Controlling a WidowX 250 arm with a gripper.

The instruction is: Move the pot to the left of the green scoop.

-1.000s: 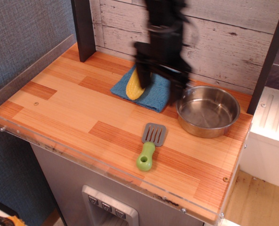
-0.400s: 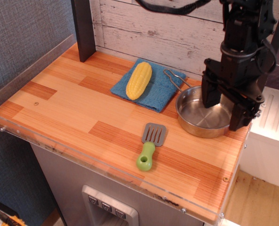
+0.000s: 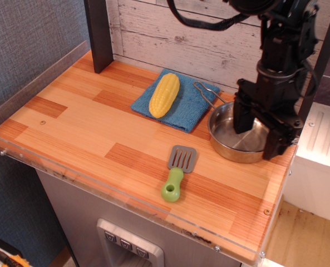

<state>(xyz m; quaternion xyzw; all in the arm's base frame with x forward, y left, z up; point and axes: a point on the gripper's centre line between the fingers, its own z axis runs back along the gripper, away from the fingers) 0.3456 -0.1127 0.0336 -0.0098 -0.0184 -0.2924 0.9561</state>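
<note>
The pot (image 3: 231, 142) is a shallow shiny steel pan at the right end of the wooden counter, its wire loop handle (image 3: 207, 92) pointing back-left over the blue cloth. The green scoop (image 3: 177, 172) lies in front and to the left of the pot, grey slotted head away from me, lime handle toward the front edge. My gripper (image 3: 257, 136) is black, open, and hangs over the pot's right half, one finger inside the bowl and the other near the right rim. It hides that part of the pot.
A yellow corn cob (image 3: 164, 94) lies on a blue cloth (image 3: 178, 105) behind the scoop. A dark post (image 3: 98, 33) stands at the back left, a white plank wall (image 3: 209, 39) behind. A clear plastic lip (image 3: 126, 194) edges the counter (image 3: 75, 122).
The arm swung from over the corn and cloth to the right, over the pot, then shifted slightly left and lower. Pot, scoop and corn have not moved.
</note>
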